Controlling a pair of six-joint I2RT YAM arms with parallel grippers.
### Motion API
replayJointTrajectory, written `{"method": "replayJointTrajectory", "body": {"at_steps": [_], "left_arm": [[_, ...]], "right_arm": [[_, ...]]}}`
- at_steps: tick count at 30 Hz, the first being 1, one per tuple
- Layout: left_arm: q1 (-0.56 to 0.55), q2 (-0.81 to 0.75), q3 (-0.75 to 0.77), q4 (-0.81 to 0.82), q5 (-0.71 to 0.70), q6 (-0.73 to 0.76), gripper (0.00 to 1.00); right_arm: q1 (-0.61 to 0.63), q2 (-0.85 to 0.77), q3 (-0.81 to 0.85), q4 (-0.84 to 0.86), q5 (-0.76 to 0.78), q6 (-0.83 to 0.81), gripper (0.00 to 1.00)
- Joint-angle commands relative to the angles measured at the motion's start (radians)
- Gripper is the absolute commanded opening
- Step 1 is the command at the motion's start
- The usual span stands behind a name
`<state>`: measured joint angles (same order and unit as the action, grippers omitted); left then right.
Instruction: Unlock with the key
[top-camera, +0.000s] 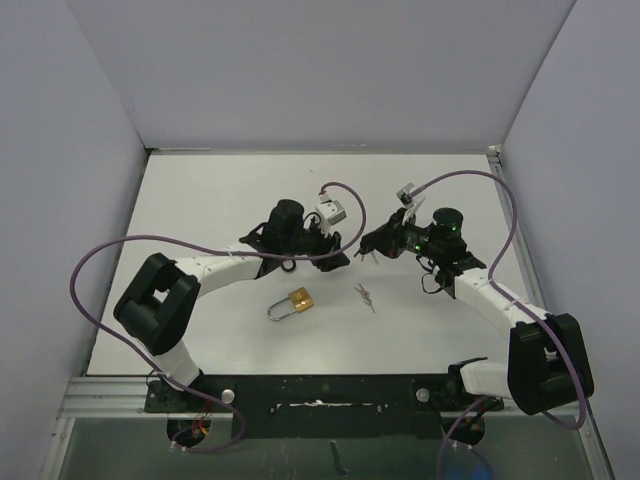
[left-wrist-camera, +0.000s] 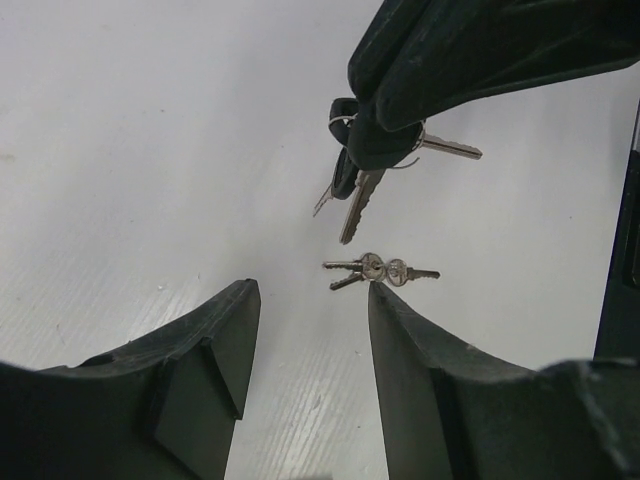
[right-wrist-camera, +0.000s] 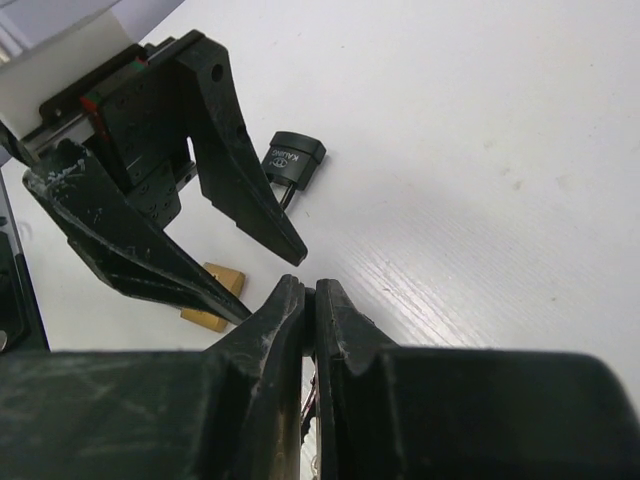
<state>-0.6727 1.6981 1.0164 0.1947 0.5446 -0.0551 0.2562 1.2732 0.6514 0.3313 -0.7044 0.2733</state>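
Observation:
My right gripper (left-wrist-camera: 385, 135) is shut on the black head of a key (left-wrist-camera: 358, 205), and a small bunch hangs from it above the table. The left gripper (left-wrist-camera: 308, 295) stands open just in front of it, nothing between its fingers. In the top view the left gripper (top-camera: 343, 252) and the right gripper (top-camera: 368, 247) nearly meet tip to tip at mid-table. The brass padlock (top-camera: 298, 301) lies flat on the table, nearer than the left gripper, and shows as the brass padlock (right-wrist-camera: 213, 297) in the right wrist view. There the right gripper (right-wrist-camera: 309, 290) has its jaws pressed together.
A second bunch of small silver keys (left-wrist-camera: 380, 270) lies loose on the table, seen in the top view as loose keys (top-camera: 365, 296) to the right of the brass padlock. A black padlock (right-wrist-camera: 294, 160) lies beyond the left gripper's fingers (right-wrist-camera: 255, 205). White walls enclose the table (top-camera: 220, 200).

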Motion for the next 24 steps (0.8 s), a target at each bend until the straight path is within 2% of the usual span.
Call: {"method": "replayJointTrajectory", "body": {"at_steps": [1,12,17,21,22,23,24], "left_arm": [[-0.022,-0.05,0.003,0.134,0.003,-0.011,0.46],[-0.049,-0.087,-0.04,0.187,-0.135,-0.001,0.45],[-0.043,-0.175,-0.151,0.25,-0.365,-0.044,0.45],[-0.025,-0.24,-0.223,0.266,-0.583,-0.156,0.46],[-0.017,-0.251,-0.227,0.254,-0.616,-0.178,0.5],[-0.01,-0.262,-0.239,0.238,-0.65,-0.197,0.61],[-0.007,-0.272,-0.252,0.215,-0.704,-0.22,0.83]], "right_arm": [[-0.004,-0.033,0.007,0.092,0.041,0.051,0.0],[-0.002,-0.045,0.013,0.075,0.088,0.089,0.0],[-0.004,-0.069,0.023,0.016,0.165,0.101,0.0],[-0.005,-0.084,0.035,-0.038,0.229,0.12,0.0],[-0.005,-0.089,0.036,-0.047,0.24,0.124,0.0],[-0.006,-0.094,0.035,-0.054,0.253,0.129,0.0],[-0.006,-0.099,0.036,-0.063,0.261,0.133,0.0]]}}
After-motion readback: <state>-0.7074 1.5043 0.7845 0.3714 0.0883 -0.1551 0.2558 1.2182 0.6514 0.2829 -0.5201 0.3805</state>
